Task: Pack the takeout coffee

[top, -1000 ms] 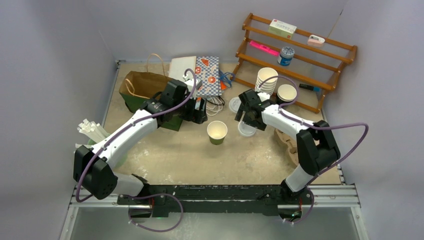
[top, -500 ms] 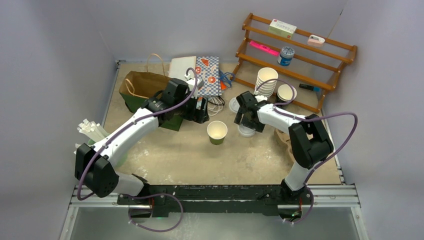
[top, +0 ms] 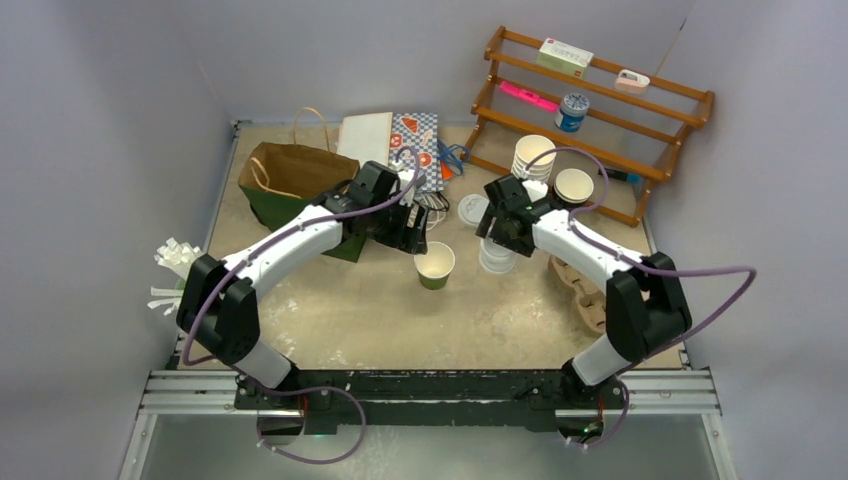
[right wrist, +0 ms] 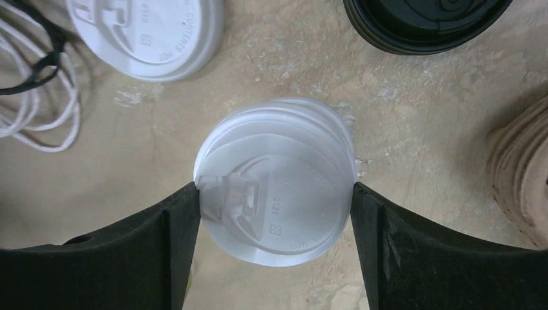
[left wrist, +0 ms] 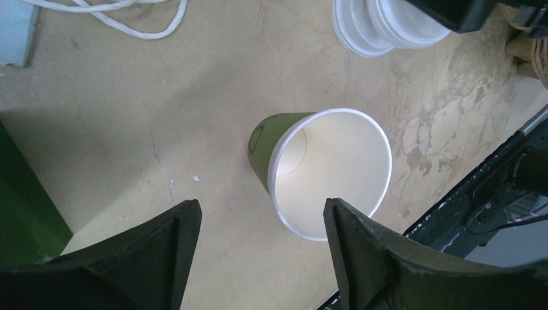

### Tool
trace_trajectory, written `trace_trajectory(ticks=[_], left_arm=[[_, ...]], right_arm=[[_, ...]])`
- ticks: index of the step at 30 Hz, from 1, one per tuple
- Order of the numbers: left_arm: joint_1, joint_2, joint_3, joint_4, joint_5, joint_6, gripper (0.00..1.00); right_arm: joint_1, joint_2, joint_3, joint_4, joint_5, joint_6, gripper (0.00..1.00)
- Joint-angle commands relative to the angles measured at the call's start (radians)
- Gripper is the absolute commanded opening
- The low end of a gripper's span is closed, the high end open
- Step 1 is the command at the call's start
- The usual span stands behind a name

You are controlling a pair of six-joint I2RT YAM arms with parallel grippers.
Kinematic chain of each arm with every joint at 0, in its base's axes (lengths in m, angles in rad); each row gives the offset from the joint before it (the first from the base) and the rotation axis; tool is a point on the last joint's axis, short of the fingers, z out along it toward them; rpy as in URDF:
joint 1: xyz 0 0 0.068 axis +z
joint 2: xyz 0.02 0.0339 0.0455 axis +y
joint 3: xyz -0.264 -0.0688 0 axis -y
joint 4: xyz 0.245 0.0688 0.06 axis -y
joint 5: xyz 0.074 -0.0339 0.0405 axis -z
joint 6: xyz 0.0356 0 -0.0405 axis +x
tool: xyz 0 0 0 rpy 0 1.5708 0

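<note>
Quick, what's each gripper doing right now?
Left gripper: open, empty, above the green cup.
Right gripper: jaws flank the top white lid; grip cannot be told.

Olive-green paper cup [top: 434, 266] upright, open-topped, mid-table.

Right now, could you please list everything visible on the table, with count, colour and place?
paper cup: one, olive green, no lid, table centre
lid stack: one, white, right of the cup
loose lid: one, white, behind the stack
black lid: one, black, near the stack
cup stack: one, white, before the rack
paper bag: one, green with brown inside, far left
patterned bag: one, blue and orange, far middle
rack: one, brown wood, far right
cup carriers: count unclear, brown, right edge
left hand: one, black, open, facing the cup
right hand: one, black, astride the lid stack, grip unclear
</note>
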Motion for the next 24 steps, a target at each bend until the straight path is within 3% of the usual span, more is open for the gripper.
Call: trace_trajectory(ticks=[1,8,15,24], left_arm=[[-0.015,0.038,0.062,0.019,0.023,0.022,0.72],[-0.018,0.085,0.071,0.037,0.034,0.015,0.67],[-0.019,0.135,0.084,0.04,0.038,0.025,0.52],[-0.017,0.186,0.172,0.001,-0.034,0.049,0.06]], right_arm=[[-0.009,-0.054,0.004,-0.042,0.007,-0.001,0.81],[-0.017,-0.02,-0.025,0.003,-0.027,-0.003,0.85],[-0.032,0.013,-0.023,0.035,-0.042,0.003,0.85],[-0.05,0.041,-0.033,0.069,-0.062,-0.01,0.91]])
